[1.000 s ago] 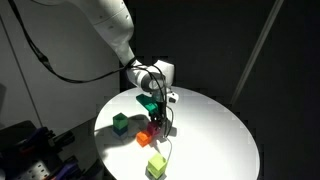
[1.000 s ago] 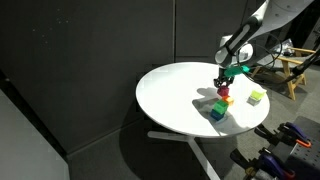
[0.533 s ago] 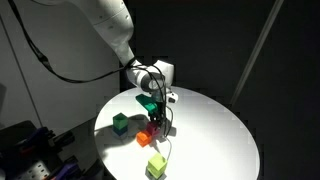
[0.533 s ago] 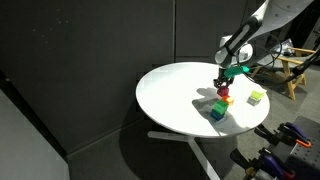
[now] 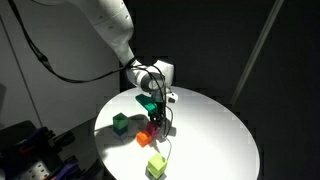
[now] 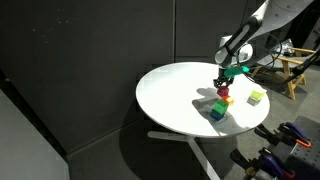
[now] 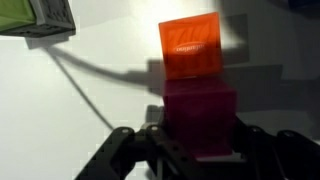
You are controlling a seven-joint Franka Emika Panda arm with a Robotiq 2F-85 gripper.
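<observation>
While its jaws clamp a small magenta cube (image 7: pixel 200 112), Robotiq gripper (image 5: pixel 158 118) low over round white table (image 5: pixel 222 132), orange cube (image 7: pixel 192 47) just beside, lime-green cube (image 5: pixel 156 166) near, dark green cube (image 5: pixel 120 123) apart.

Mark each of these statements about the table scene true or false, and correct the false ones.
1. The gripper is shut on a magenta block. True.
2. The table is square. False: it is round and white.
3. An orange block lies close by the magenta block. True.
4. The dark green cube is stacked on the orange block. False: it sits on a blue cube, apart from the orange block.
</observation>
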